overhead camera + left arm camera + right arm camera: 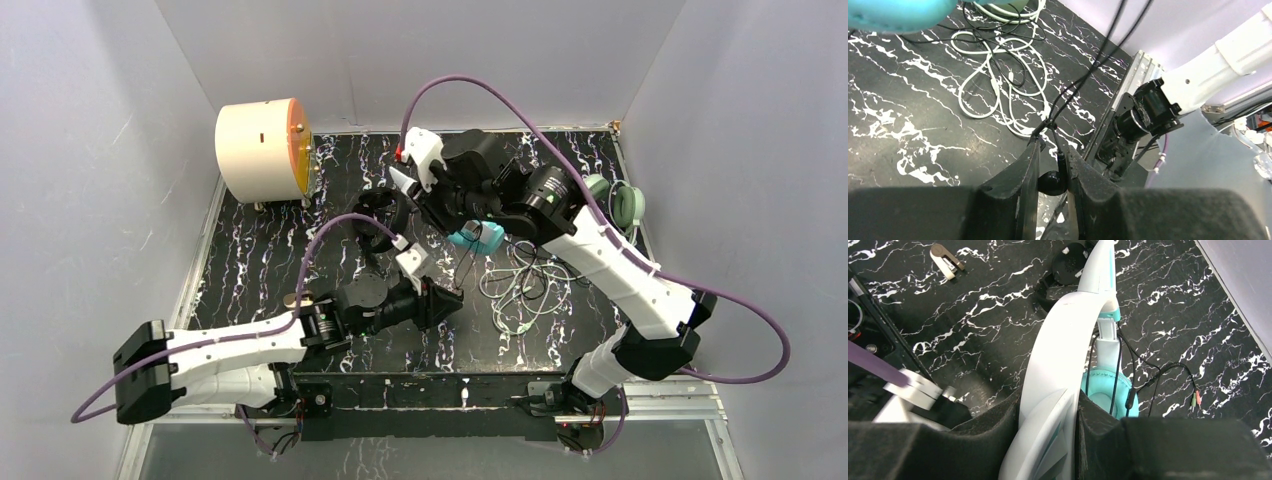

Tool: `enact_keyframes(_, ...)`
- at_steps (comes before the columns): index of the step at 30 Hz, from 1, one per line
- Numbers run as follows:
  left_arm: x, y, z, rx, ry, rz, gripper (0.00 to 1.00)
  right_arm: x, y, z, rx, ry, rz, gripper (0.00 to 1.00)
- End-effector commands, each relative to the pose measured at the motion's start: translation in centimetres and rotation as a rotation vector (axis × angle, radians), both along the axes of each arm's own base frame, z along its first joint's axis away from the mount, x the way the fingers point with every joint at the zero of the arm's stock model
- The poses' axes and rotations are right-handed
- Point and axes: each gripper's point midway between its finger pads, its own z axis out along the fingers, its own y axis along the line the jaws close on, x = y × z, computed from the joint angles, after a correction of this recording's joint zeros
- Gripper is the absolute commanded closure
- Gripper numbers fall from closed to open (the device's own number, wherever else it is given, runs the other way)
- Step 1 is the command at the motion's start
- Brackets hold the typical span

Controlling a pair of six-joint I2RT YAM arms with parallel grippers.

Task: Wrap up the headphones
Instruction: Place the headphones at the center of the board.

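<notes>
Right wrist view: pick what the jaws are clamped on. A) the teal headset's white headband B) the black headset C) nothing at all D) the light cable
A: the right gripper has its jaws shut on the white headband, with the teal ear cup hanging just past them.

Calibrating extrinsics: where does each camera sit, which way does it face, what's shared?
Top external: above and behind the bases, looking down on the marbled table; left arm and right arm both show.
Left wrist: wrist-mounted, facing along the left end effector, shut on a black cable, toward the light cable.
Right wrist: wrist-mounted, facing along the right end effector, clamped on the white band of the teal headset.
Shared: all three show the teal headset.
</notes>
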Motion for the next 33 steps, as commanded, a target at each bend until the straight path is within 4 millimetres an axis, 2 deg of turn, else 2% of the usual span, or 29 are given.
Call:
enact_keyframes(1,-1.4,1.9,0.4,0.047,0.097,0.008,1.00,1.0,-1.6,4.1,0.098,-0.107,-0.024,1.00)
enact_keyframes(5,-1.4,4.0,0.4,0.074,0.121,0.063,1.00,0.8,-2.1,3.7,0.112,-0.075,-0.001,1.00)
enact_keyframes(9,-0.5,6.9,0.0,0.145,0.135,0.181,1.00,0.0,-2.3,3.3,0.143,-0.021,0.057,1.00)
enact_keyframes(16,1.2,11.6,-0.4,0.242,0.164,0.399,1.00,-2.6,-2.5,2.2,0.190,0.082,0.168,1.00)
enact_keyframes(18,1.3,12.2,-0.2,0.253,0.167,0.423,1.00,-3.8,-2.4,1.9,0.218,0.125,0.205,1.00)
enact_keyframes(21,0.9,12.4,0.2,0.267,0.178,0.409,1.00,-5.3,-2.0,1.6,0.264,0.201,0.238,1.00)
enact_keyframes(25,-0.3,13.1,-0.6,0.345,0.249,0.393,1.00,-6.3,-1.7,0.2,0.329,0.362,0.282,1.00)
enact_keyframes(29,-1.9,14.7,-2.9,0.421,0.362,0.414,1.00,-5.6,-2.7,-1.5,0.424,0.544,0.318,1.00)
enact_keyframes(33,-3.6,15.6,-5.0,0.452,0.460,0.407,1.00,-6.1,-3.1,-4.0,0.508,0.801,0.401,1.00)
